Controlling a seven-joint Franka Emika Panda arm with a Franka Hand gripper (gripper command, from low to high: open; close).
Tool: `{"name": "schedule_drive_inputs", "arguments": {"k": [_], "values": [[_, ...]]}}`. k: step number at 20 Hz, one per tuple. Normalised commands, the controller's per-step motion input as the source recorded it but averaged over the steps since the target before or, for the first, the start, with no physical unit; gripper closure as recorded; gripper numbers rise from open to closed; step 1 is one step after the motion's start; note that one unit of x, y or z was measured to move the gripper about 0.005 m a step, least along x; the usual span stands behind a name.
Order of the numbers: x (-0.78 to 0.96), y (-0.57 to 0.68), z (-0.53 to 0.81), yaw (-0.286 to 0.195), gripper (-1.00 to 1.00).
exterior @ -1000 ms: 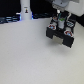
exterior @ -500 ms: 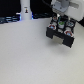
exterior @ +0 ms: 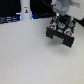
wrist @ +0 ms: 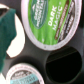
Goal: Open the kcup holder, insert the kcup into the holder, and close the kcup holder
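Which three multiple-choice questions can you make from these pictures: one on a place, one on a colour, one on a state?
1. Where does the kcup holder stand in the exterior view?
A. at the exterior view's left, by the white post
B. at the exterior view's right, under the arm
C. at the near edge of the table

2. What colour is the lid of the largest pod in the wrist view?
A. light green
B. red
C. yellow

3. In what state is the round slot next to that pod?
A. filled with a pod
B. covered by a lid
C. empty

Answers:
1 B: the kcup holder sits on the table at the right, far from the white post.
2 A: the largest pod bears a light green label.
3 C: the round slot shows only a dark hole.
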Motion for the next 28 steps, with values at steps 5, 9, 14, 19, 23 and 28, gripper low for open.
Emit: {"name": "schedule_drive_inputs", "arguments": {"k": [5, 9, 14, 19, 23, 28], "values": [[0.32, -0.18, 0.47, 0.106, -1.0], [0.37, -0.36, 0.41, 0.12, -1.0], [0.47, -0.43, 0.33, 0.072, -1.0], [0.59, -0.46, 0.22, 0.034, -1.0], [0.31, -0.22, 0.06, 0.014, -1.0], [0.69, -0.4, 0.08, 0.029, -1.0]]}}
